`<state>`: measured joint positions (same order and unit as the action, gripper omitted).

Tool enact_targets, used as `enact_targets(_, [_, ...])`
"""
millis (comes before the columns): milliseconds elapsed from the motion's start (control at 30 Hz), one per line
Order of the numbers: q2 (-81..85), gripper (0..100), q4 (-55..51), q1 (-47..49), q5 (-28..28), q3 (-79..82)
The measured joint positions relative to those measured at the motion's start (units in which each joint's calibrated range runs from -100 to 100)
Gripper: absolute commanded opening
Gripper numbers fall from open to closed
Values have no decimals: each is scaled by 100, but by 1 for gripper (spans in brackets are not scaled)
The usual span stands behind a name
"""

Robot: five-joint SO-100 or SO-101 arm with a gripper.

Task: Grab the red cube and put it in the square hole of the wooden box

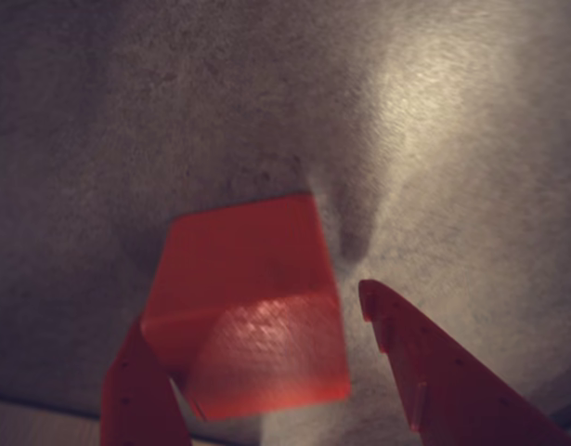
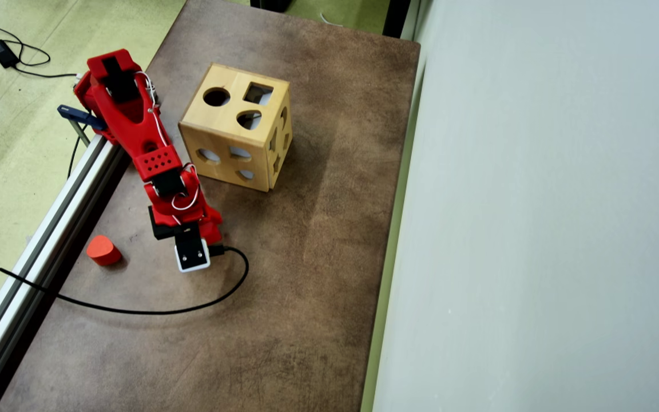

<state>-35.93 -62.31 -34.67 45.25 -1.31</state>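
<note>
In the wrist view the red cube (image 1: 248, 311) sits on the brown mat (image 1: 266, 102), filling the lower middle of the picture, with one flat face turned up and a brighter face toward the camera. The gripper (image 1: 266, 358) is about half open around it: the left finger (image 1: 136, 395) rises from the bottom edge and seems to meet the cube's lower left corner, while the right finger (image 1: 434, 372) stands clear of the cube's right side with a strip of mat showing between them, so the cube lies between the jaws but is not clamped. In the overhead view the red arm (image 2: 135, 126) reaches from its base at the upper left down toward the middle of the mat (image 2: 284, 297), and its wrist camera (image 2: 191, 254) hides both the gripper and the cube. The wooden box (image 2: 223, 146) stands just beside the arm's right, apart from it, with the square hole (image 2: 258, 93) at the far right corner of its top face, next to a round hole (image 2: 216, 96) and a teardrop-shaped hole (image 2: 249, 119). An orange-red rounded block (image 2: 103, 250) lies on the mat to the left of the wrist, near the metal rail (image 2: 49, 229), and a black cable (image 2: 152, 311) curves across the mat below the wrist
</note>
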Motion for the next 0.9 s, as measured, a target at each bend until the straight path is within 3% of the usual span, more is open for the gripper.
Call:
enact_targets(367, [-525,30,0,72,0,-668])
enact_targets(700, [-525,2,0,122,-10,-695])
enact_targets(900, [-525,2,-24,137,-15,-695])
